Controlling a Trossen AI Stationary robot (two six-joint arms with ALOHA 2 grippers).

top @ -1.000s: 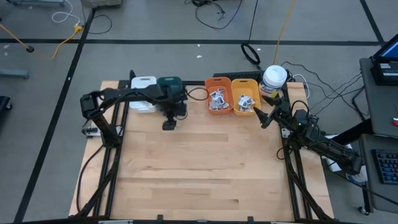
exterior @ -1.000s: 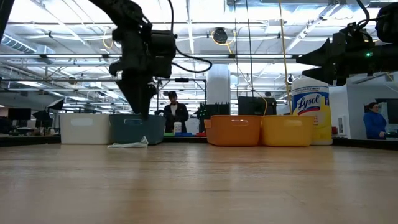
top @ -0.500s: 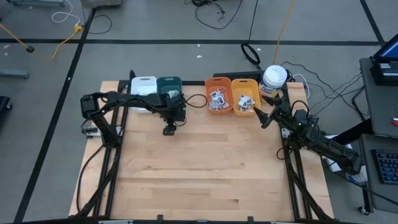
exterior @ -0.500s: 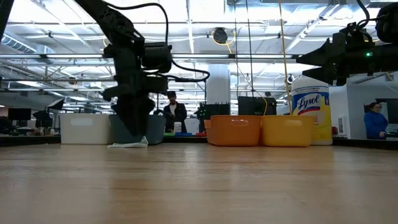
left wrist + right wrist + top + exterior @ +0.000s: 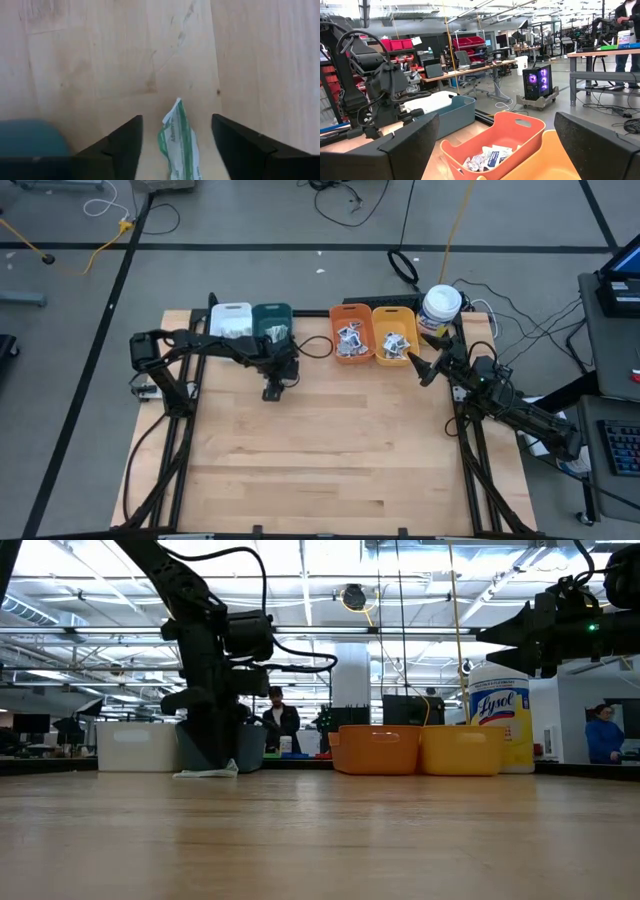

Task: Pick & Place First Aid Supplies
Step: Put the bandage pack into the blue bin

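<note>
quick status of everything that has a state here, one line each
left claw: open, low over the table, straddling the green-and-white packet
green-and-white packet: lying flat on the table, not gripped
right claw: open, empty, raised beside the yellow bin
orange bin: holds packets
yellow bin: holds packets
teal bin: holds a few packets
Lysol canister: upright, lid on

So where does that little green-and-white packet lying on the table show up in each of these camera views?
High view: hidden under the left gripper, in front of the teal bin.
Low view: green-and-white packet flat on the table, at the foot of the left arm.
Left wrist view: packet between the open fingers.
Right wrist view: not visible.
Shared landmark: the teal bin.
</note>
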